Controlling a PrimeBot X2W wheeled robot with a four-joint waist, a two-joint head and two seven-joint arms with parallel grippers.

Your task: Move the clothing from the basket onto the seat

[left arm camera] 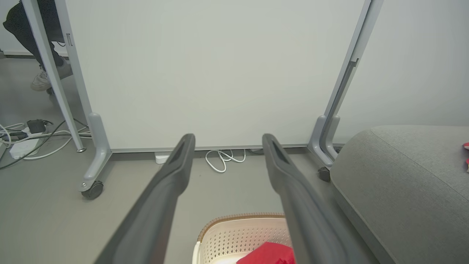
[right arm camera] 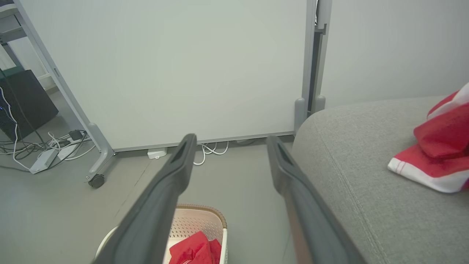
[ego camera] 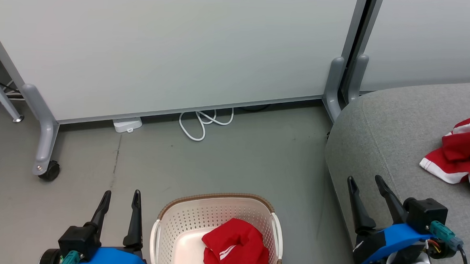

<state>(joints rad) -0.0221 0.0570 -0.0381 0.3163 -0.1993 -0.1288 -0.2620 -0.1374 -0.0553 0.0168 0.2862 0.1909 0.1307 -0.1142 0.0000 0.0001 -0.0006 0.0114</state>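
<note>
Jaws on both arms are released and grasping nothing. I see the left jaws at the lower left of the head view, their dark fingers point(ego camera: 135, 219) parted and hanging over the grey floor point(ego camera: 257, 160) just left of the basket point(ego camera: 216, 195). The right jaws sit at the lower right, spread wide over the front edge of the seat point(ego camera: 398, 127). One red garment point(ego camera: 236, 247) lies crumpled inside the basket, toward its right side, with white stripes showing on a fold. The basket stands on the floor, near the seat's front but apart from it. A second red garment point(ego camera: 462, 154) with white trim lies on the seat cushion, apart from the right jaws and running out of the head view's right edge. Behind stands a pale wheeled partition point(ego camera: 183, 46) with a white cable point(ego camera: 201, 124) looped at its foot.
</note>
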